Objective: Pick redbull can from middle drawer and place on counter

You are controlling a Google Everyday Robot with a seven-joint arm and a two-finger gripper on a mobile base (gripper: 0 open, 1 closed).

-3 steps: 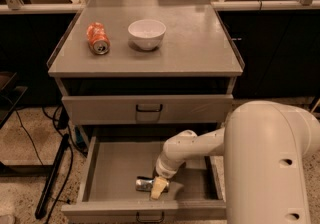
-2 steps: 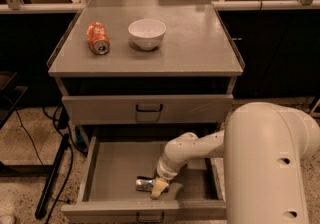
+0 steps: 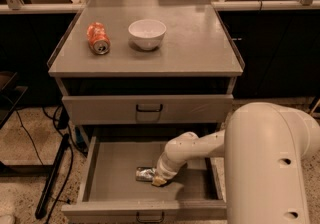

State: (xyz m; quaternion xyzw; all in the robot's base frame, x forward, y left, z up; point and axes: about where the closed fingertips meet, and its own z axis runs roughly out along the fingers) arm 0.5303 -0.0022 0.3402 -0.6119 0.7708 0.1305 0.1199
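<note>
A Google Everyday Robot reaches its white arm (image 3: 197, 148) down into the open middle drawer (image 3: 112, 173) of a grey cabinet. The gripper (image 3: 159, 180) sits low over the drawer floor, at the right end of the redbull can (image 3: 144, 174). The can lies on its side near the middle of the drawer, closer to the front wall than to the back. Whether the gripper is closed on the can or merely touching it cannot be told from this angle. Above, the drawer front (image 3: 100, 109) with its dark loop handle (image 3: 149, 108) is shut. On the counter (image 3: 200, 43), an orange soda can (image 3: 98, 38) lies tipped over at left, just beside a white bowl (image 3: 147, 33) standing upright.
</note>
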